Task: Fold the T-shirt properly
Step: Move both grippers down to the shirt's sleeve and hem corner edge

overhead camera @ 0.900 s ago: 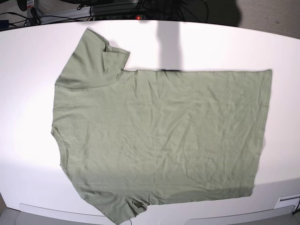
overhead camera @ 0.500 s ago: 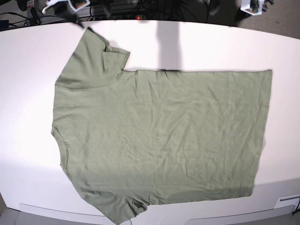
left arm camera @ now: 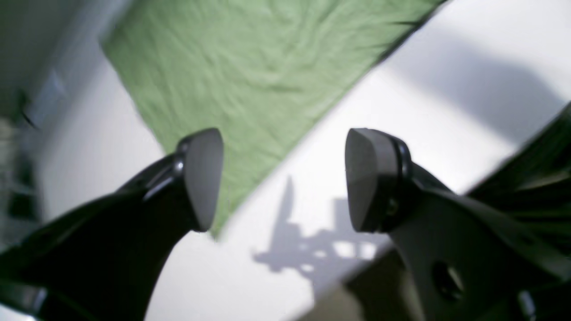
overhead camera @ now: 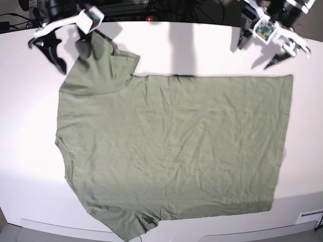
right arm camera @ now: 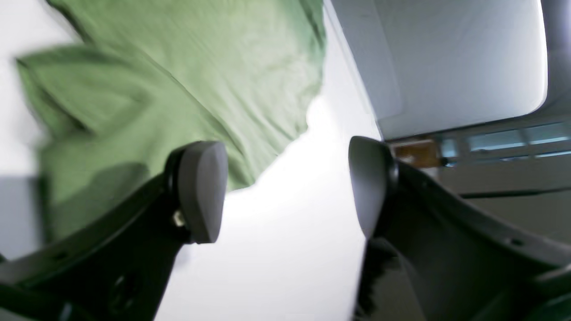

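The sage-green T-shirt (overhead camera: 171, 146) lies spread flat on the white table (overhead camera: 30, 126), with its neck to the left and its hem to the right. My right gripper (overhead camera: 73, 59) hovers open over the far sleeve at the upper left. In the right wrist view that gripper (right arm camera: 287, 191) has nothing between its pads, and the T-shirt's sleeve (right arm camera: 200, 67) lies beyond them. My left gripper (overhead camera: 255, 53) hangs open above bare table near the T-shirt's far right corner. In the left wrist view the left gripper (left arm camera: 283, 178) is empty, with the T-shirt's corner (left arm camera: 250, 67) just below its left pad.
Dark cables and equipment (overhead camera: 151, 7) lie behind the table's far edge. A dark shadow band (overhead camera: 181, 48) crosses the table at the top middle. A pale rail (overhead camera: 60, 227) runs along the near edge, and the near sleeve reaches past it.
Both grippers have come down into the base view from the top edge, toward the shirt's far corners. The T-shirt has not moved.
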Robot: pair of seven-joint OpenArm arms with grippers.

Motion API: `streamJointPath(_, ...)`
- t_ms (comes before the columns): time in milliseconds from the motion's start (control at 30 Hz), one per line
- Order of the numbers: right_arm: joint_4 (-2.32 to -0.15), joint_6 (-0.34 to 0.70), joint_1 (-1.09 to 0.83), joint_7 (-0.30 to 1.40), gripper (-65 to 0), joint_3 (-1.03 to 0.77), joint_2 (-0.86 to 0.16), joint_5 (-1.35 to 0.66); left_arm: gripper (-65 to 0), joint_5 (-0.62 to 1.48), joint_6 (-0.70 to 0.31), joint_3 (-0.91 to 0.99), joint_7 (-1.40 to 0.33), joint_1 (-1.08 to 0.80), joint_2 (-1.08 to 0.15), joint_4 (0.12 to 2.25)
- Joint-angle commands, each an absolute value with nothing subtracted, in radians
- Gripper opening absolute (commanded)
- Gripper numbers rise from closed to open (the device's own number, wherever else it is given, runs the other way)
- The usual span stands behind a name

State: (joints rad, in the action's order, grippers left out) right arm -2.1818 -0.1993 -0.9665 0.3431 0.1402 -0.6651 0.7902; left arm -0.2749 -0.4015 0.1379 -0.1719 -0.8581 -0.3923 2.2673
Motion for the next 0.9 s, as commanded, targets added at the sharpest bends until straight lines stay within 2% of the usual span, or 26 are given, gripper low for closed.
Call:
streamJointPath(0, -2.201, -0.198, -0.956, 0.371, -22.2, 0.137, -0.695, 0.804, -24.0, -0.273, -0.398, 0.142, -0.149, -0.844, -0.419, 2.286)
streamJointPath(167, -2.201, -0.096, -0.923, 0.488, -22.2, 0.139, -0.769, 0.801, -24.0, -0.273, -0.44, 0.141, -0.262, -0.754, -0.522, 2.286)
streamJointPath(400, -2.201, -0.011, -0.926, 0.525, -22.2, 0.149, -0.77, 0.72, -24.0, -0.278, -0.439, 0.141, -0.29, -0.724, -0.671, 2.232)
streamJointPath(533, -2.202, -0.007, -0.926, 0.524, -22.2, 0.193, -0.77, 0.723, -24.0, -0.288, -0.439, 0.141, -0.261, -0.686, -0.728, 2.091)
streamJointPath(667, -2.218, -0.012, -0.925, 0.524, -22.2, 0.253, -0.764, 0.726, -24.0, -0.288, -0.439, 0.141, -0.145, -0.63, -0.755, 1.909)
streamJointPath(767, -2.241, -0.025, -0.925, 0.519, -22.2, 0.295, -0.731, 0.726, -24.0, -0.288, -0.439, 0.14, -0.075, -0.577, -0.754, 1.793)
streamJointPath(867, -2.265, -0.025, -0.924, 0.502, -22.2, 0.32, -0.698, 0.727, -24.0, -0.288, -0.439, 0.112, -0.077, -0.534, -0.755, 1.717)
